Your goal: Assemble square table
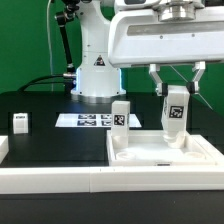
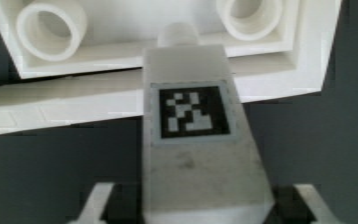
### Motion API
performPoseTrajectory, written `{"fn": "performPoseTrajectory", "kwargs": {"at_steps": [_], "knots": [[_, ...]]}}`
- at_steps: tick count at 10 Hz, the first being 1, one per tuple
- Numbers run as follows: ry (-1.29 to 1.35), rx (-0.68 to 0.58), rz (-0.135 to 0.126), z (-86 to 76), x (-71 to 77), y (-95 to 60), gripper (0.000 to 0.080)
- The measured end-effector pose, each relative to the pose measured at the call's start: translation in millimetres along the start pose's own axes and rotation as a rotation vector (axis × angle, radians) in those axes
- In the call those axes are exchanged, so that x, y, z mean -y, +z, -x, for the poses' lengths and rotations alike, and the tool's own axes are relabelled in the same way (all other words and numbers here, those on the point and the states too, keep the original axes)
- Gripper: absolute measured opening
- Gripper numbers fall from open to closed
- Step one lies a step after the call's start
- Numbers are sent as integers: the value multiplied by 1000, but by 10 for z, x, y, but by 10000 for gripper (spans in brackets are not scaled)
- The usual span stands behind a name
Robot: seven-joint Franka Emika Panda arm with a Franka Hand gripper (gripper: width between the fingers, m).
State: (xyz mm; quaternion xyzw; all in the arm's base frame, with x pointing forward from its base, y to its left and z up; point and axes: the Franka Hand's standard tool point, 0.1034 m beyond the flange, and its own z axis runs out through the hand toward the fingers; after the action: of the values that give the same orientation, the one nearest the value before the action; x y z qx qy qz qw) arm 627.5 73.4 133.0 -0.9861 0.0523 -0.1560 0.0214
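The white square slab [image 1: 165, 152] lies flat at the exterior view's right, with its raised rim up. One white tagged leg [image 1: 120, 114] stands upright at its back left corner. My gripper [image 1: 177, 95] is shut on a second tagged leg [image 1: 176, 112] and holds it upright over the slab's front right part, its foot at or just above the slab. In the wrist view this leg [image 2: 195, 120] runs out from between my gripper [image 2: 201, 205] toward the slab [image 2: 123, 95]. Two round sockets show there [image 2: 51, 30]. A third leg [image 1: 20, 122] lies on the black surface at the left.
The marker board [image 1: 88, 120] lies flat in front of the robot base [image 1: 97, 75]. A long white rail [image 1: 50, 178] borders the black surface at the front. A green backdrop stands behind.
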Motion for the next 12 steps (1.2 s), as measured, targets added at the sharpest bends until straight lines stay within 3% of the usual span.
{"fn": "performPoseTrajectory", "kwargs": {"at_steps": [4, 8, 10, 12], "knots": [[18, -39, -5, -30, -33, -2, 291], [47, -33, -27, 57, 260, 33, 291], [44, -59, -26, 44, 241, 38, 291], [31, -196, -33, -7, 278, 29, 291]]}}
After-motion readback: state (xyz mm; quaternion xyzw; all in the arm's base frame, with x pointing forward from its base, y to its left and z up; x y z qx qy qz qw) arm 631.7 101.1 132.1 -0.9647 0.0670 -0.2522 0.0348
